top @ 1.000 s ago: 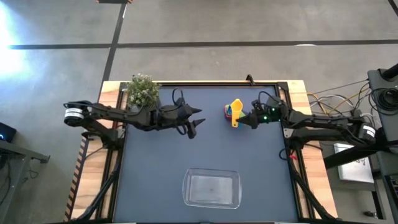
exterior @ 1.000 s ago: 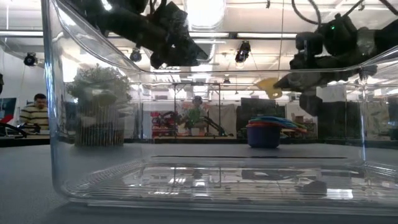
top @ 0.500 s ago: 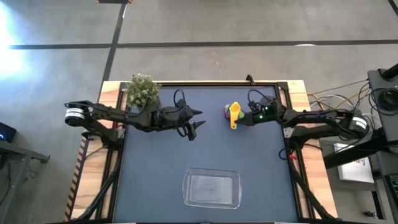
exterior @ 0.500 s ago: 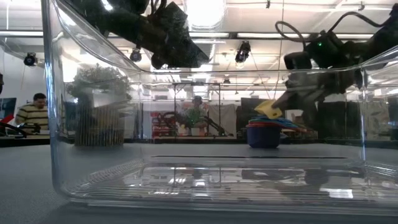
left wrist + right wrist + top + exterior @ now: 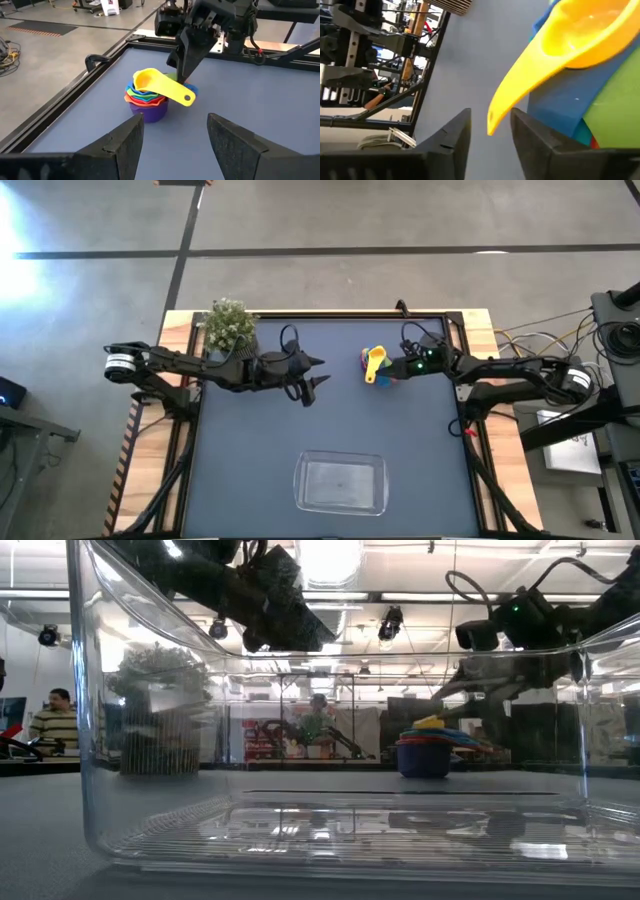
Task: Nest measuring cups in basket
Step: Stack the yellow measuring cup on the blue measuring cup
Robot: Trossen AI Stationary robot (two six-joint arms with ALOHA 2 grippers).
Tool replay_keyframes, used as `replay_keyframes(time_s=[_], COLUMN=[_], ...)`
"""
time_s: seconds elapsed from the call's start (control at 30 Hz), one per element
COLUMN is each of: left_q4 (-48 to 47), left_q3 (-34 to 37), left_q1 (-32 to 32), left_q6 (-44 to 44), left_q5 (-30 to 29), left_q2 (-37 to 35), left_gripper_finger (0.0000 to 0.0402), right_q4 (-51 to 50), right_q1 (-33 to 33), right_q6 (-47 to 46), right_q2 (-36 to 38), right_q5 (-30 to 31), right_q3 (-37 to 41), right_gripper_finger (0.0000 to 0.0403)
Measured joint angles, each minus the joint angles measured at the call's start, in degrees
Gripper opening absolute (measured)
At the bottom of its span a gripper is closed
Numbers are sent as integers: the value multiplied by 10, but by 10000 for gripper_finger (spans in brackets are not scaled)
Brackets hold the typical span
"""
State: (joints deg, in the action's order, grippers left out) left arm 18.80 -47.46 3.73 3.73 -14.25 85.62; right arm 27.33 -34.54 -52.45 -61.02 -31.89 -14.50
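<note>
So the right gripper [image 5: 398,367] is hovering right at the handle end of the yellow cup [image 5: 376,359], fingers parted with the handle tip sitting between them and not being squeezed as far as I can see. That yellow cup is sitting on top of the stack of measuring cups [image 5: 148,95], purple at the bottom and the rest fanning up through it, far side of the table and well apart from the basket [image 5: 340,482], which is lying empty near the front edge. My guess is the nesting is getting done out on the mat first since it's easier to drop cups straight down there, and the whole stack will need carrying over after. The left gripper [image 5: 309,383] is waiting mid-table near the potted plant [image 5: 229,325], fingers half open and holding nothing, probably just keeping out of the way.
</note>
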Motion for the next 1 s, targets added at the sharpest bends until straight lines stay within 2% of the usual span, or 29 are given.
replay_keyframes(time_s=[0.17, 0.33, 0.43, 0.5, 0.63, 0.73, 0.83, 1.0], left_q4=[-6, -6, -6, -6, -6, -6, -11, -18], left_q3=[0, 0, 0, 0, 0, 0, 0, 0], left_q1=[-2, -2, -2, -2, -2, -2, -2, -2], left_q6=[0, 0, 0, 0, 0, 0, -1, -2], left_q5=[0, 0, 0, 0, -1, -1, -1, -2], left_q2=[0, 0, 0, 0, 0, 0, 0, 0], left_gripper_finger=[201, 201, 201, 201, 201, 201, 201, 201], right_q4=[-5, -35, -98, -176, -356, -453, -507, -499], right_q1=[0, -1, 0, 10, 49, 80, 107, 136], right_q6=[17, 41, 109, 176, 310, 390, 435, 468], right_q2=[29, 79, 103, 111, 98, 71, 41, 1], right_q5=[-6, -9, 10, 44, 168, 250, 281, 287], right_q3=[0, -10, -43, -80, -178, -244, -282, -293], right_gripper_finger=[172, 186, 184, 178, 161, 143, 111, 23])
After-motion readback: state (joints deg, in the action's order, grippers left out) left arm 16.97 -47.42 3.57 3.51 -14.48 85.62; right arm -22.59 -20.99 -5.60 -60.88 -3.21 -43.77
